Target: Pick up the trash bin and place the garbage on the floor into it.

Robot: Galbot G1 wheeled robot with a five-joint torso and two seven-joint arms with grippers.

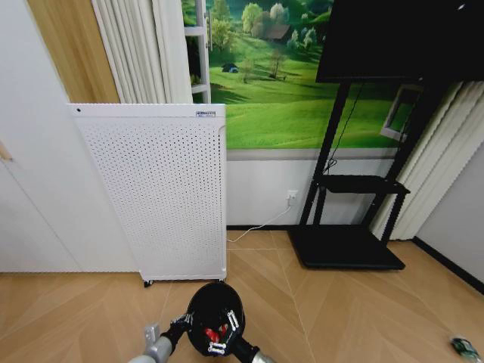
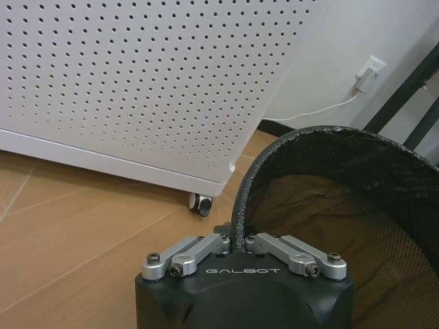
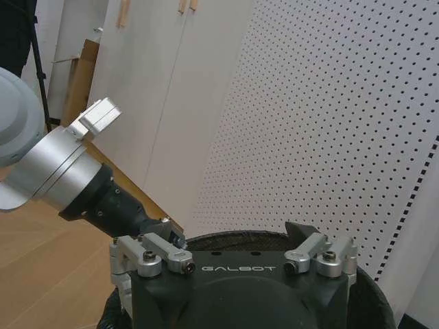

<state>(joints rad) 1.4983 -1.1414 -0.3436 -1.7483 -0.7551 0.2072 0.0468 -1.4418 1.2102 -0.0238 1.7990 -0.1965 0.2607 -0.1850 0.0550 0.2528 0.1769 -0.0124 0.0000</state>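
Bin: I see the small black round mesh trash bin (image 1: 215, 316) low in my head view, above the wooden floor (image 1: 333, 318) just in front of the tall white perforated air purifier (image 1: 155, 197).
Left gripper: my left gripper (image 2: 241, 241) is clamped on the bin's rolled rim (image 2: 288, 140), fingers closed with the mesh wall pinched between them.
Right gripper: my right gripper (image 3: 243, 248) hangs over the bin's mouth at the near rim; its fingers stand apart and I see nothing between them.
Inside the bin: red-and-white crumpled scraps (image 1: 212, 333) lie at the bottom.
Remaining litter: a small greenish labelled bottle (image 1: 465, 347) lies on the floor far to my right, well apart from the bin.
Surroundings: a black TV stand (image 1: 348, 227) stands against the wall to the right.
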